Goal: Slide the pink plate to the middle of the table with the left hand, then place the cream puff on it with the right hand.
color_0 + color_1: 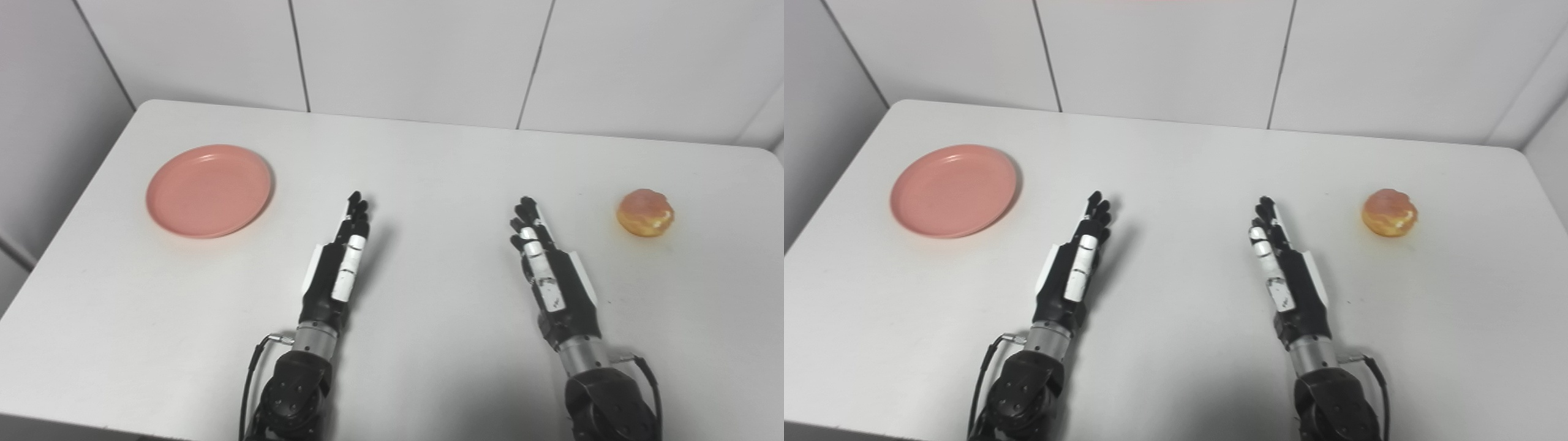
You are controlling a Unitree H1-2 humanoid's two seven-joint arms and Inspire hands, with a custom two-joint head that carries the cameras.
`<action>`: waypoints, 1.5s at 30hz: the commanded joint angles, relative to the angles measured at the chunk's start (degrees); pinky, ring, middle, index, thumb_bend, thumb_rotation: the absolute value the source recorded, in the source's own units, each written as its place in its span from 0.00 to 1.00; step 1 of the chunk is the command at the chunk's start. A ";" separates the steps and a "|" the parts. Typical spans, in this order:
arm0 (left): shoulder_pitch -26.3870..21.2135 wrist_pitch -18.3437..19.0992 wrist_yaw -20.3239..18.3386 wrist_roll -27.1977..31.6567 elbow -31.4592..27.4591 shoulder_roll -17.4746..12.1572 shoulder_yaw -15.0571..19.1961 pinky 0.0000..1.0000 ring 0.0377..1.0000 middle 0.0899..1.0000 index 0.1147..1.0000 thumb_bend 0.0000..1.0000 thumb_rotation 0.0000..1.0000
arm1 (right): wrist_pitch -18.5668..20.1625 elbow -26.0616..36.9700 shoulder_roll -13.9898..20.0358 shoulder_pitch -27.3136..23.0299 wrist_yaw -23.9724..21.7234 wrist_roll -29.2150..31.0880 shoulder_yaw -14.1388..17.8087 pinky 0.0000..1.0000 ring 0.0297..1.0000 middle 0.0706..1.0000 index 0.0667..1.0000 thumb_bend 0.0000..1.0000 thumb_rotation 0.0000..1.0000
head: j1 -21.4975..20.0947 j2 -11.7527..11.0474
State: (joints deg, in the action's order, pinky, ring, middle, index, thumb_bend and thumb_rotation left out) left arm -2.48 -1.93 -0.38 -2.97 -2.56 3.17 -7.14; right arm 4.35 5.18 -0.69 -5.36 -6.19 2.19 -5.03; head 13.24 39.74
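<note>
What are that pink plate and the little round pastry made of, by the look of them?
The pink plate looks like plastic: uniform colour, smooth, a soft sheen on its raised rim. The cream puff has a glossy, golden-brown surface with a pale band; whether it is real pastry or a model, the views cannot show.

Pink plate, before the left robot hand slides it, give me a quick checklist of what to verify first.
1. Round pink plastic plate empty: ok.
2. Plate already mid-table: not ok, it sits far left.
3. Left robot hand free, fingers extended: ok.
4. Path from plate to centre of white table unobstructed: not ok, left robot hand is in between.
5. Golden glazed cream puff out of the way, far right: ok.
6. Right robot hand free for later: ok.
</note>
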 commanded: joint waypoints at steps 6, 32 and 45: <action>-0.33 -4.24 1.04 -1.85 2.15 4.09 -2.76 1.00 1.00 1.00 1.00 0.55 1.00 | -3.79 -0.23 2.03 0.11 -1.64 3.28 2.24 1.00 1.00 1.00 1.00 0.65 0.87 | 5.23 -3.70; -5.14 -7.40 3.15 -1.85 6.44 3.23 0.93 1.00 1.00 1.00 1.00 0.64 1.00 | -11.88 -8.15 2.48 -0.61 -3.21 4.53 2.29 1.00 1.00 1.00 1.00 0.64 0.86 | 4.24 -8.76; -10.46 -4.66 2.84 -1.14 1.38 -0.99 6.02 1.00 1.00 0.99 0.99 0.72 1.00 | -12.48 -8.70 2.51 -0.56 -3.32 4.39 2.22 1.00 1.00 1.00 1.00 0.63 0.85 | 4.23 -8.75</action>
State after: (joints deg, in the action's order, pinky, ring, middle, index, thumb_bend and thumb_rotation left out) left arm -10.40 -5.67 2.50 -4.60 0.87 2.04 -1.06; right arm -5.52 -3.25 1.99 -6.02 -9.16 6.23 -2.85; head 17.40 30.94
